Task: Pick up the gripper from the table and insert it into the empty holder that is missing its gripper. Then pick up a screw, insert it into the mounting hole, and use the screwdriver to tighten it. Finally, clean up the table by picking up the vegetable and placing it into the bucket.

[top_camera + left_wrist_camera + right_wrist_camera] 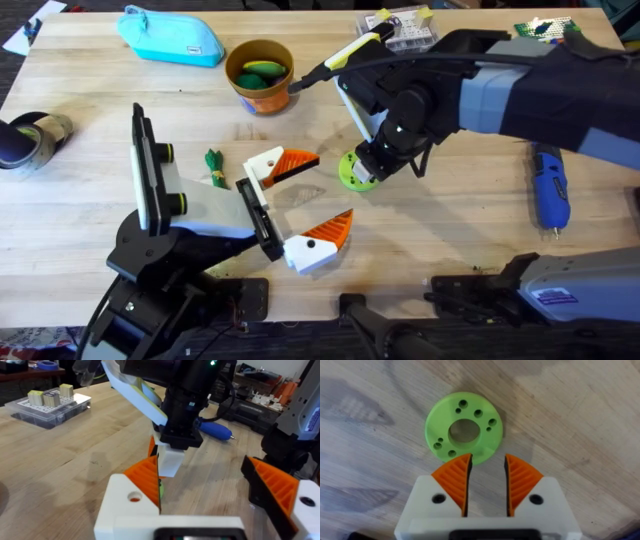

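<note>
Your right gripper hangs over the lime-green disc, fingers slightly parted, holding nothing. The gripper is close to the disc's rim. Your left gripper stands wide apart and empty.

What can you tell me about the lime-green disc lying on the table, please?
The lime-green disc is a flat round ring, plastic by its look, with a large centre hole and several small holes of differing size around it. It lies flat on the bare wooden table, near the middle, right of the white-and-orange finger pieces. The right gripper hangs directly over it, pointing down, its orange ribbed fingers parted and poised at the disc's rim. Whether they touch it cannot be told.
</note>
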### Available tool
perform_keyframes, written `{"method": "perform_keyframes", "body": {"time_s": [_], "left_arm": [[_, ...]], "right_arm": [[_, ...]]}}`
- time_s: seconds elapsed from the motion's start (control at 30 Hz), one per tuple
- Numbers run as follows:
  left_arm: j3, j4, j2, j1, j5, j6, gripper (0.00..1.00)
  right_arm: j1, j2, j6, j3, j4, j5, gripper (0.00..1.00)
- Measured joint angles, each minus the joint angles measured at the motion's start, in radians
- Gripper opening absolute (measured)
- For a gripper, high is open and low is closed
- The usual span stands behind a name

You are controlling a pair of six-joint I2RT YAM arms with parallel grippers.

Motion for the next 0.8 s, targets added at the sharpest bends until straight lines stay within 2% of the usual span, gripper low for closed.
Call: {"method": "perform_keyframes", "body": {"time_s": [0.1,0.37,0.53,0.63,0.8], "left_arm": [[0.003,0.000,0.005,-0.001,-0.001,-0.001,0.993],[0.003,0.000,0.005,-0.001,0.000,-0.001,0.993],[0.003,0.000,0.005,-0.001,0.000,-0.001,0.993],[0.003,0.000,0.005,-0.001,0.000,-0.001,0.993],[0.003,0.000,0.005,-0.001,0.000,-0.001,0.993]], "right_arm": [[0.000,0.000,-0.004,0.000,0.000,-0.008,0.389],[0.000,0.000,-0.049,0.000,-0.011,-0.139,0.389],[0.000,-0.029,-0.014,-0.001,-0.050,-0.146,0.389],[-0.001,-0.125,0.021,-0.006,-0.077,-0.142,0.389],[-0.002,-0.388,0.079,-0.006,-0.089,-0.139,0.389]]}}
